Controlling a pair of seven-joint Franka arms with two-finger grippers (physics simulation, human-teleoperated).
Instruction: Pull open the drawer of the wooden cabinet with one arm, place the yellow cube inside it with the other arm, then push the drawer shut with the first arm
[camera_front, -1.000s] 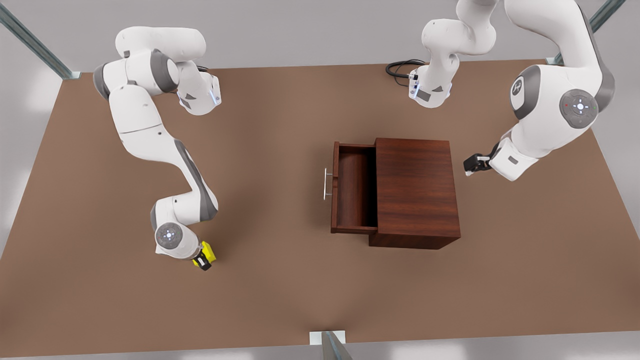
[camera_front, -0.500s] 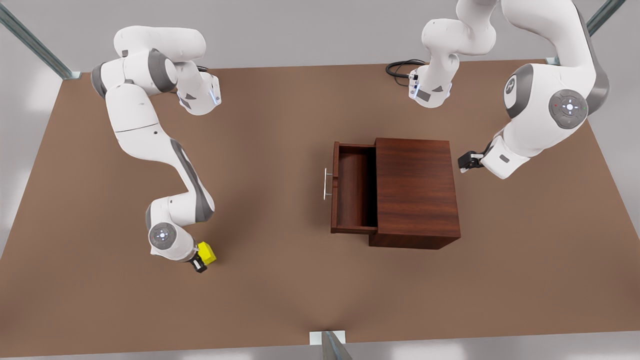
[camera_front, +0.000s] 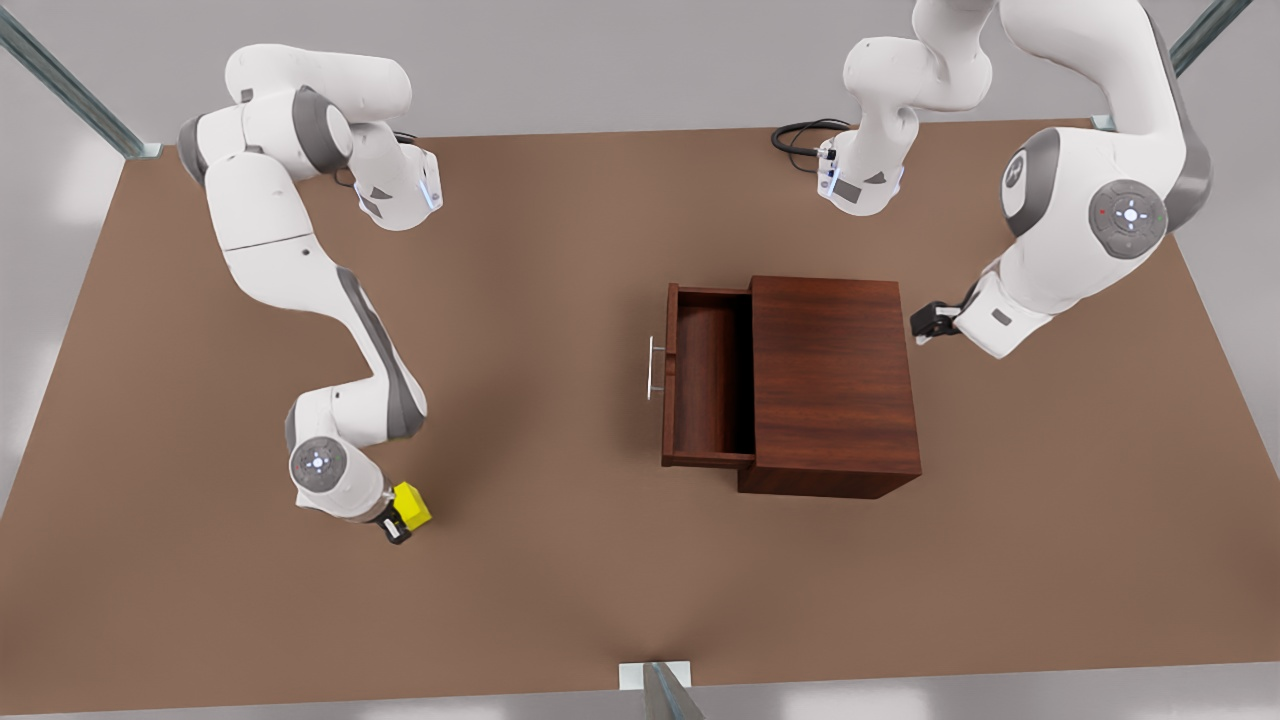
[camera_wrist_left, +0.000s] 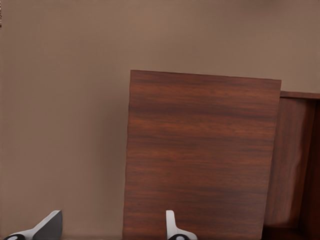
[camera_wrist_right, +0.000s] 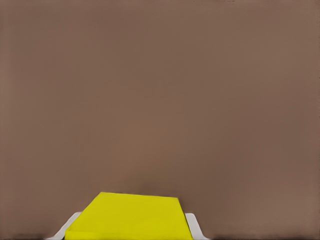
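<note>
The yellow cube (camera_front: 411, 505) sat low on the brown counter (camera_front: 560, 560), at the front view's left, well apart from the wooden cabinet (camera_front: 832, 385). It was turned at a slant to the counter's edges, 1 corner pointing toward the cabinet; being a cube, it had no long axis. The right gripper (camera_front: 399, 518) had its jaws closed on the yellow cube, and in the right wrist view a pale fingertip (camera_wrist_right: 195, 227) pressed against each side of the cube (camera_wrist_right: 131, 216). The cabinet stood right of centre with its drawer (camera_front: 705, 375) pulled out toward the front view's left, its long side running near to far, and a slim metal handle (camera_front: 652, 367) across its front panel. The drawer's inside was bare wood. The left gripper (camera_front: 930, 322) hung just beside the cabinet's back edge, at the front view's right, its jaws spread open and gripping nothing; the left wrist view showed its 2 fingertips (camera_wrist_left: 172, 227) wide apart near the cabinet top (camera_wrist_left: 200, 155).
</note>
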